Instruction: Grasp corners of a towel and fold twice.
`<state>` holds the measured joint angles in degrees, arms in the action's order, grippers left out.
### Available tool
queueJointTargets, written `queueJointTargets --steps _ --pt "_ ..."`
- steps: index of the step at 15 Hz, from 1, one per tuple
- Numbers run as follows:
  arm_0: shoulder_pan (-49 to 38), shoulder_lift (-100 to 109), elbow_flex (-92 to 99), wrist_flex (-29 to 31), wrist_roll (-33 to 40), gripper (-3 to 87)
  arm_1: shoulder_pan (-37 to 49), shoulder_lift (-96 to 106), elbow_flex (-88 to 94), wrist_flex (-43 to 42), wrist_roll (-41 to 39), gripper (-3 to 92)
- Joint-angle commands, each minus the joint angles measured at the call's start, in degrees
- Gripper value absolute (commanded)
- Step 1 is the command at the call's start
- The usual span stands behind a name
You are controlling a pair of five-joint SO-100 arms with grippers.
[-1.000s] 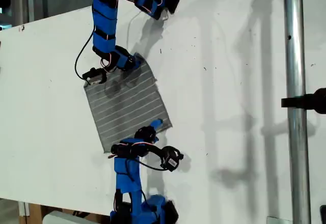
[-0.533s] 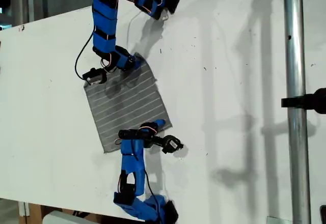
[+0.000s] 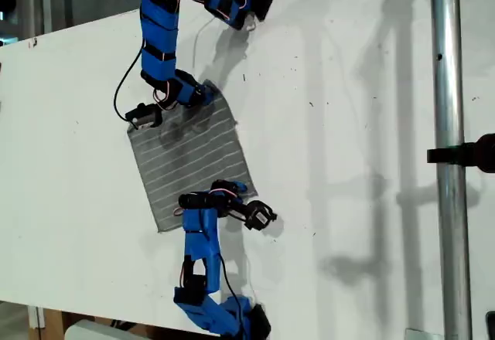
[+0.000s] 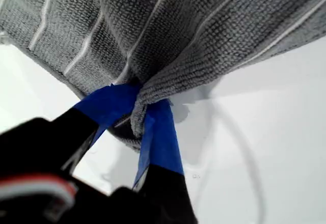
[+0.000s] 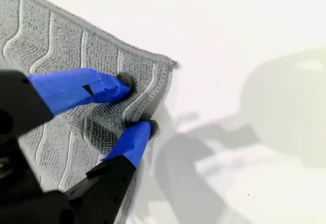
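Towel point(image 3: 192, 157) lies flat on the white table point(image 3: 348, 124), left of centre in the exterior view; my first gripper point(image 4: 141, 113) is clamped on a bunched corner, ready to lift, my second gripper point(image 5: 136, 104) has jaws slightly apart, tips pressing cloth beside another corner point(image 5: 170, 63), pinch not complete

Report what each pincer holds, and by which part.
My first gripper pinches the towel by a corner; my second gripper presses near another corner, not yet closed.
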<state>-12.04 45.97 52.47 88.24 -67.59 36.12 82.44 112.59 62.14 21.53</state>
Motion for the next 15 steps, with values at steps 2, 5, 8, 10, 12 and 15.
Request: queueJointTargets --steps 2,5,8,10,12,15 --pt "0.6 5.4 -2.7 1.1 -1.4 20.2 -0.2 0.3 -0.7 0.0 -0.8 -0.2" --pt "0.9 6.3 -2.7 2.8 -1.8 21.8 -0.3 0.3 -0.6 0.0 -0.8 -0.2" --pt "1.3 7.5 -3.6 4.7 -3.4 26.7 -0.3 0.3 -0.6 0.0 -0.8 -0.2" --pt "2.1 12.8 -3.3 5.1 -4.0 28.2 -0.4 0.3 -0.5 0.1 -0.8 -0.2" --pt "2.4 15.4 -3.0 4.7 -3.4 28.1 -0.4 0.3 -0.6 0.1 -0.8 -0.2" --pt "1.8 7.4 -3.3 2.6 -2.5 28.3 -0.5 0.3 -0.6 0.1 -0.8 -0.2"
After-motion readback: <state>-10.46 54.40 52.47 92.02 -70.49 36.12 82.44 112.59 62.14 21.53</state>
